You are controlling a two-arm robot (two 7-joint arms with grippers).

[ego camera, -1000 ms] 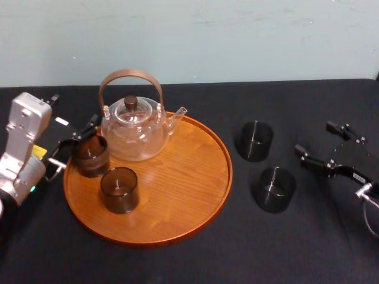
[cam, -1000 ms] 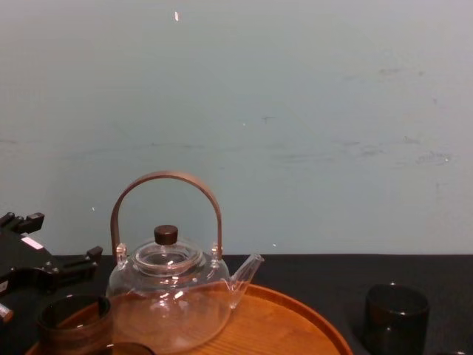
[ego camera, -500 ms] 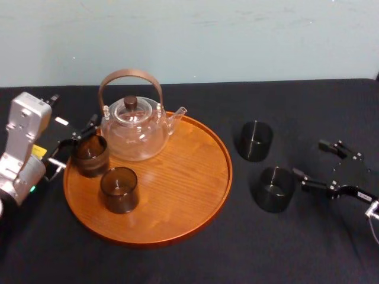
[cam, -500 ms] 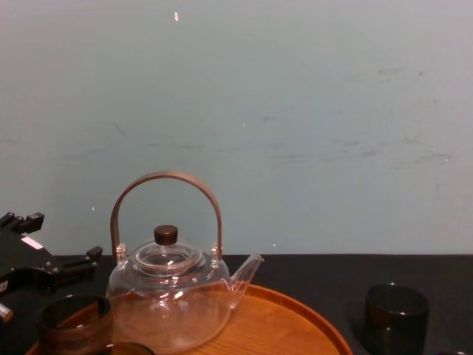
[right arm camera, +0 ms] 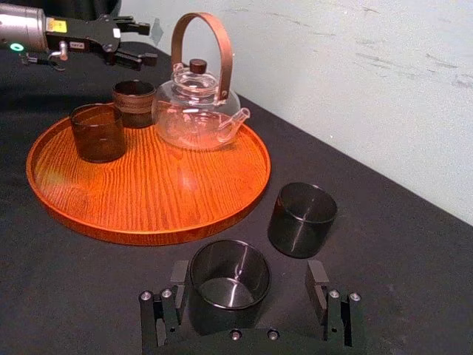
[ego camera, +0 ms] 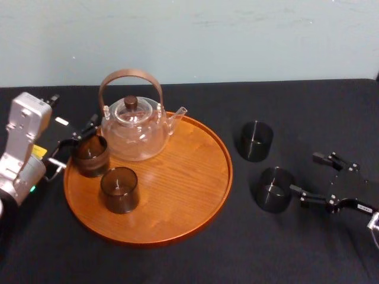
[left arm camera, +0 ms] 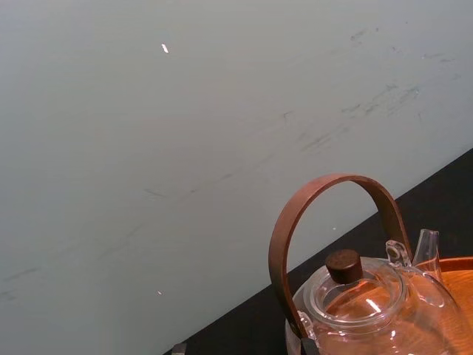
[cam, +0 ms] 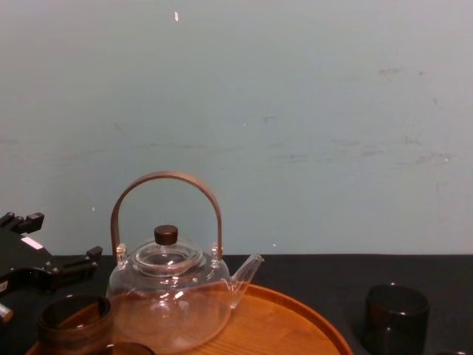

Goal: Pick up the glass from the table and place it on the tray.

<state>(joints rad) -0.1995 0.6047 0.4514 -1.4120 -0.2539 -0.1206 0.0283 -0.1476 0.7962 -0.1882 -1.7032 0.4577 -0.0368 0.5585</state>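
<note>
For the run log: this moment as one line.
right gripper: open, approaching nearer small smoky dark cylindrical glass | left gripper: open, parked beside round orange-brown wooden tray | glass: not yet lifted

No legible text, brand, number or sign found, yellow sticker [ego camera: 39, 151] on left arm [ego camera: 22, 142] too small to read, white label [ego camera: 361, 207] on right gripper [ego camera: 305, 173] likewise illegible

Soft, even light from above fills the scene, with the pale wall [cam: 295, 111] uniformly lit. The black counter [ego camera: 177, 266] swallows shadows; the tray [ego camera: 189, 201] has a mild sheen, and small glints mark the teapot [ego camera: 133, 136] and the glass [ego camera: 275, 190]
</note>
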